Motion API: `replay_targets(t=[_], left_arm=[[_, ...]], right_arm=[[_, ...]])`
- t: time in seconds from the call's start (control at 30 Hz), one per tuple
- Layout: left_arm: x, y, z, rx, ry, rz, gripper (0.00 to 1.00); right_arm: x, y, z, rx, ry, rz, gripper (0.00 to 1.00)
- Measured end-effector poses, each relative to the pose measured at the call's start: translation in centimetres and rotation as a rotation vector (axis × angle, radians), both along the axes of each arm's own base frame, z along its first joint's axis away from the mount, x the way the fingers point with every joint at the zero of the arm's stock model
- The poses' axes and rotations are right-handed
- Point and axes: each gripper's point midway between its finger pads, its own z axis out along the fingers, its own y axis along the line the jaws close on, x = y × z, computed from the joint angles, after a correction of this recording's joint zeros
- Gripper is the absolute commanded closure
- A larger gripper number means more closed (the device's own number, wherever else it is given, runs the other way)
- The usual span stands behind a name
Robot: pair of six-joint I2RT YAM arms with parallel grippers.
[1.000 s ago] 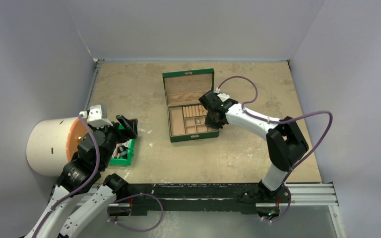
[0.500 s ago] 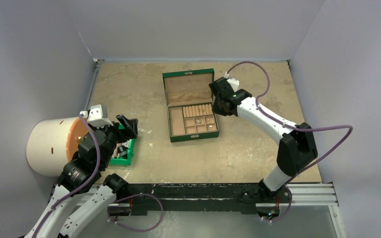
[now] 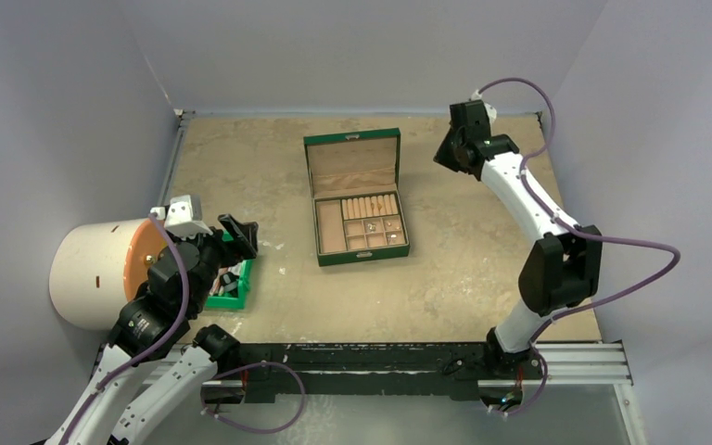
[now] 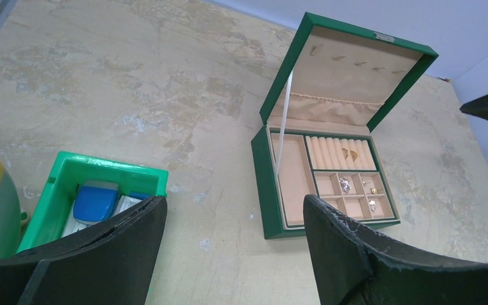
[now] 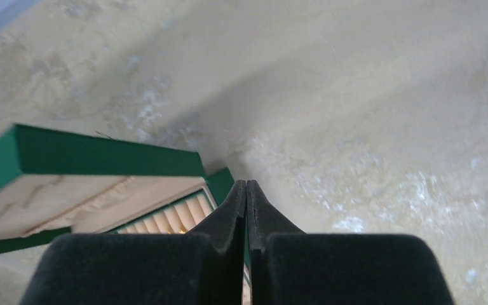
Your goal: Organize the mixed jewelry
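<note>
Mixed jewelry (image 3: 377, 229) lies in the small compartments of the open green box (image 3: 318, 243) on the tabletop (image 3: 241, 167), with the right fingers (image 3: 443, 156) well apart from it. From the left wrist, the left fingers (image 4: 127, 248) are spread wide and empty. From the right wrist, the right fingers are pressed together and hold nothing.

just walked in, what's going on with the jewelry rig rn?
Nothing is in hand right now. The right end effector is shut and empty, up over the far right of the table, clear of the open green jewelry box. The left end effector is open and empty, hovering by the small green bin. In the box, a few small pieces sit in the square compartments, and gold-coloured pieces are tucked in the cushion rolls.
</note>
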Motion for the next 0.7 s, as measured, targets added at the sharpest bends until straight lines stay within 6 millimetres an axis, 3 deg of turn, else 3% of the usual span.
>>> replay_targets(t=[0.13, 0.33, 0.53, 0.7], left_arm=[[0.0, 0.1, 0.0, 0.002, 0.001, 0.005, 0.21], [0.1, 0.1, -0.1, 0.004, 0.004, 0.01, 0.21], [0.0, 0.3, -0.2, 0.01, 0.008, 0.018, 0.21], [0.1, 0.3, -0.3, 0.012, 0.012, 0.021, 0.21]], right_arm=[[2.4, 0.6, 0.6, 0.042, -0.03, 0.031, 1.0], [5.3, 1.9, -0.8, 0.126, -0.041, 0.089, 1.0], [9.0, 3.8, -1.6, 0.222, -0.064, 0.15, 1.0], [10.8, 6.0, -1.7, 0.332, -0.084, 0.21, 1.0]])
